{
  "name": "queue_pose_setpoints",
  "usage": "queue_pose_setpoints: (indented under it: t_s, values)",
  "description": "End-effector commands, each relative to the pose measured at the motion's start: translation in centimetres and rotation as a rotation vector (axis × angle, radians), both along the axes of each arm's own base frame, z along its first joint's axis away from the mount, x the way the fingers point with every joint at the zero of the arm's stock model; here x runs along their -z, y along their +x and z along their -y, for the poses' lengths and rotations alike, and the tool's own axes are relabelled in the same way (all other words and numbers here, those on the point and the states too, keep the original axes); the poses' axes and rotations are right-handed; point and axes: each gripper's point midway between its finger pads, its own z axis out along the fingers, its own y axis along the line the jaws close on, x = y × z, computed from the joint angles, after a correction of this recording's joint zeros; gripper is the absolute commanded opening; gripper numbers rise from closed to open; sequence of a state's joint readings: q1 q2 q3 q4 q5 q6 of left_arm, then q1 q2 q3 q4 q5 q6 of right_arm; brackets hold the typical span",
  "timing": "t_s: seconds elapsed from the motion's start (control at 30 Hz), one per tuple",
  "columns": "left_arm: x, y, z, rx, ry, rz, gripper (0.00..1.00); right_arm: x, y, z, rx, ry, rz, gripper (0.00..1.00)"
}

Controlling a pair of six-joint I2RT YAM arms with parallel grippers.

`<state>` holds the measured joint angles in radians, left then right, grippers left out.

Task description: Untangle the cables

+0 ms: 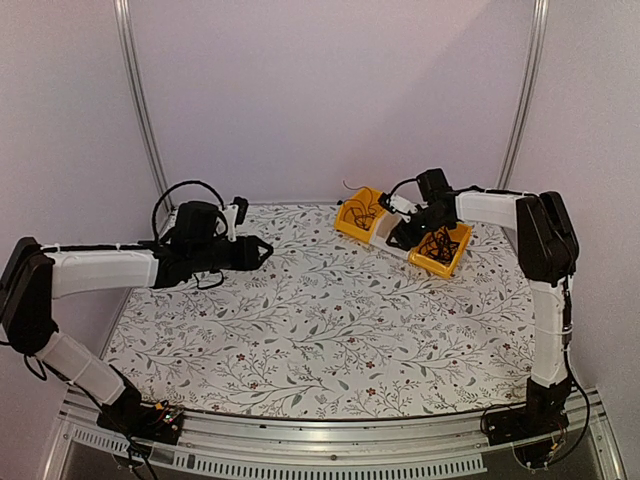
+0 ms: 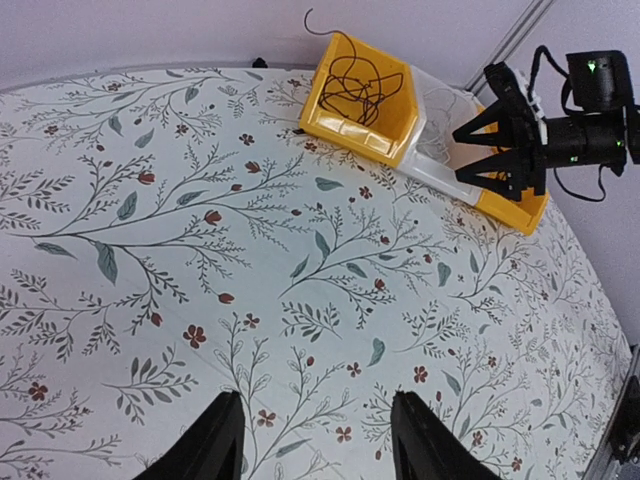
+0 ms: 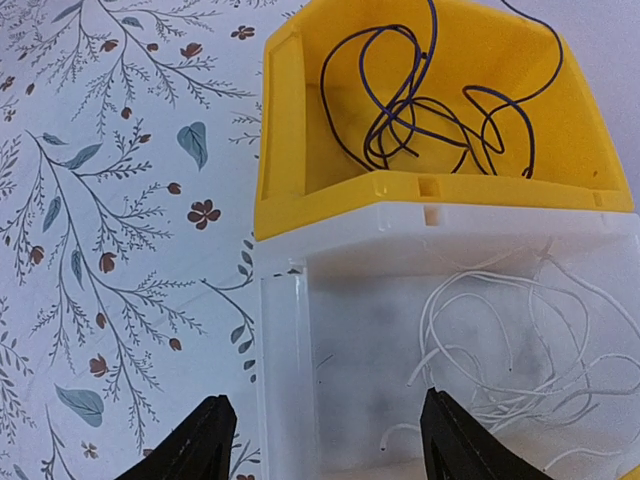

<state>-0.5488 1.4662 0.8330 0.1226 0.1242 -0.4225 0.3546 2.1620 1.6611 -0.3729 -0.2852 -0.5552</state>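
Thin black cables (image 3: 420, 110) lie looped in a clump inside a yellow bin (image 3: 300, 150), and the top view shows the same cables (image 1: 362, 212). A second black clump (image 1: 438, 245) fills the other yellow bin (image 1: 455, 262). My right gripper (image 3: 325, 410) hangs open over the near wall of the white bin (image 3: 290, 340) between them, with nothing in its jaws. It stands at the back right of the table in the top view (image 1: 398, 238). My left gripper (image 2: 315, 410) is open above the bare floral cloth, far left of the bins (image 1: 265, 250).
The white bin holds loose white wires (image 3: 520, 350). The three bins stand in a row at the table's back right. The floral cloth (image 1: 320, 330) covers the table. Pale walls and two metal poles close off the back.
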Motion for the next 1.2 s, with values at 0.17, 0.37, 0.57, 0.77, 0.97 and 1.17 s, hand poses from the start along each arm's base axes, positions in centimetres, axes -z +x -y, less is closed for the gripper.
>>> queue_pose_setpoints:
  t_s: [0.17, 0.37, 0.57, 0.77, 0.97, 1.17]
  values:
    - [0.7, -0.8, 1.7, 0.051, -0.034, -0.016, 0.50, 4.6, -2.0, -2.4, -0.100, -0.106, -0.087, 0.66]
    - [1.1, -0.9, 2.4, 0.071, -0.033, -0.022, 0.50, 5.7, -4.6, -3.6, -0.140, -0.149, -0.150, 0.54]
    - [1.5, -0.7, 2.8, 0.080, -0.041, -0.025, 0.50, 5.1, -9.0, -4.4, -0.207, -0.136, -0.207, 0.47]
    - [2.3, 0.5, 3.5, 0.068, -0.065, -0.014, 0.50, 4.3, -16.3, -5.7, -0.340, -0.102, -0.280, 0.37]
    - [1.9, 2.8, 5.6, 0.036, -0.180, 0.024, 0.57, 4.8, -23.6, -6.7, -0.498, -0.120, -0.327, 0.33]
    - [0.6, 6.0, 9.7, 0.054, -0.271, 0.095, 0.64, 1.9, -24.7, -7.1, -0.516, -0.100, -0.260, 0.45]
